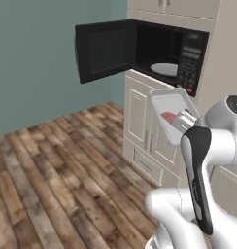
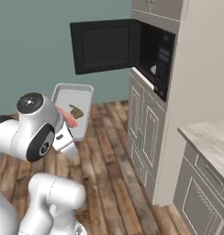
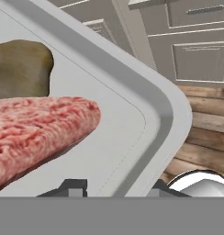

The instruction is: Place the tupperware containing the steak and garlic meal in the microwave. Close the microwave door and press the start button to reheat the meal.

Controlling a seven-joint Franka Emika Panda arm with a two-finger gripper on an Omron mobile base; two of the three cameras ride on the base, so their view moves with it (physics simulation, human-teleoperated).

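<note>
Gripper clamps tupperware rim | steak just beyond fingertips

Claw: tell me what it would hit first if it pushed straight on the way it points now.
Judging by the hand view, the claw, gripping the tupperware rim, points past it down at the wooden floor. It would probably meet that first; depth is unclear.

grey cabinets, wooden floor, marble counter
</note>
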